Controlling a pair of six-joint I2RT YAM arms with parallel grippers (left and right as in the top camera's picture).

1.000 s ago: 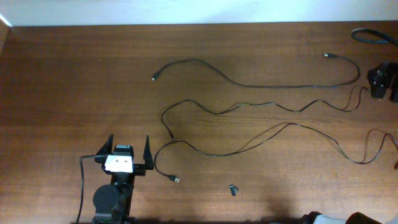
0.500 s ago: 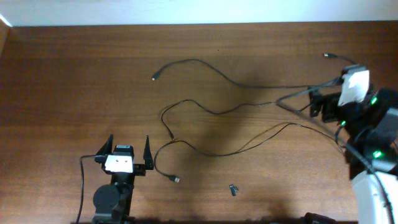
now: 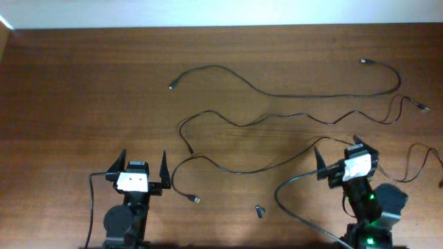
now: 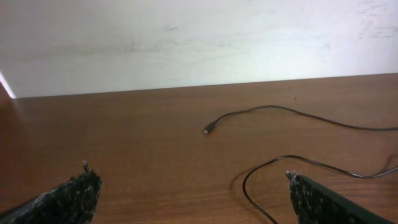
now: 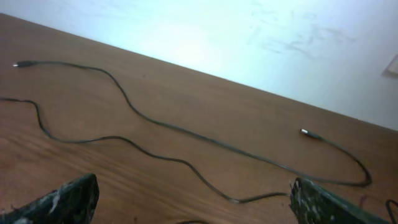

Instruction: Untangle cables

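Observation:
Three thin black cables lie apart in long wavy strands on the brown table. The far cable (image 3: pixel 277 95) runs from a plug at the left to a plug at the far right. The middle cable (image 3: pixel 291 116) and the near cable (image 3: pixel 235 171) wind below it. My left gripper (image 3: pixel 143 158) stands open at the near left, just left of the near cable's looped end, holding nothing. My right gripper (image 3: pixel 339 151) is open at the near right, over the near cable's bend. In the wrist views, the left gripper (image 4: pixel 186 171) and the right gripper (image 5: pixel 194 180) are both empty.
A tiny dark stubby piece (image 3: pixel 259 210) lies near the front edge between the arms. A thicker black arm cable (image 3: pixel 287 204) loops left of the right arm. The table's far edge meets a white wall (image 4: pixel 199 37).
The right arm came in from the far right edge, swung over the cables' right ends, and now stands at the near right. The left arm has not moved.

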